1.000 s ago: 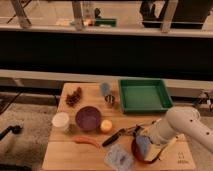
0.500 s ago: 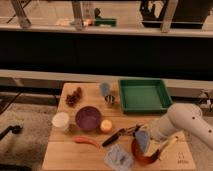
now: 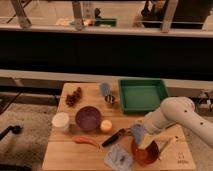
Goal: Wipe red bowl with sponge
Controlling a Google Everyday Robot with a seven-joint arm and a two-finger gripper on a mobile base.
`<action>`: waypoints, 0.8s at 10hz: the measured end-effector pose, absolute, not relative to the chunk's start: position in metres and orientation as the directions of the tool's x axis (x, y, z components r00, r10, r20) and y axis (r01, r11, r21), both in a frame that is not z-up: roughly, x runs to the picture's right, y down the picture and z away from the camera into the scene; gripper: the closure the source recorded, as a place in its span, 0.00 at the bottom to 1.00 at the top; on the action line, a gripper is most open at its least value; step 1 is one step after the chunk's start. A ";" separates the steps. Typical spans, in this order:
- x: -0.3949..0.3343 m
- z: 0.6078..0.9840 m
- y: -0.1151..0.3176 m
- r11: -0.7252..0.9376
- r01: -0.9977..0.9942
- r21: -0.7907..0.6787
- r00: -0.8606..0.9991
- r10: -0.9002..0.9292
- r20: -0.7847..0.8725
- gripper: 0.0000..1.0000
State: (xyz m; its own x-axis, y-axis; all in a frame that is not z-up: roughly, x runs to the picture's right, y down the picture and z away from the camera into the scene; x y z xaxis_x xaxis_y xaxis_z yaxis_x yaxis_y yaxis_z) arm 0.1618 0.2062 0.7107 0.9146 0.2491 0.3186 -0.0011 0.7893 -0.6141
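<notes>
since a second ago the arm's white elbow has drifted up and left, while the gripper (image 3: 143,141) stays over the red bowl (image 3: 145,154) at the table's (image 3: 61,155) front right; a blue-grey sponge (image 3: 137,132) sits at the gripper's tip above the bowl's back rim; whether it is clamped on the sponge i cannot tell; a green tray (image 3: 142,95) lies behind, a purple bowl (image 3: 88,118) well to the left

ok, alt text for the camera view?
A white robot arm reaches in from the right, its gripper at a blue sponge above the red bowl near the wooden table's front edge. A green tray, purple bowl and white cup sit behind.
</notes>
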 end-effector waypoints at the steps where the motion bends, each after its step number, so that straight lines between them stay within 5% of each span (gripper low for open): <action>1: 0.154 0.715 0.201 0.792 0.005 -0.611 0.914 0.244 0.325 1.00; 8: 0.106 0.742 0.171 0.807 0.038 -0.589 0.904 0.223 0.364 1.00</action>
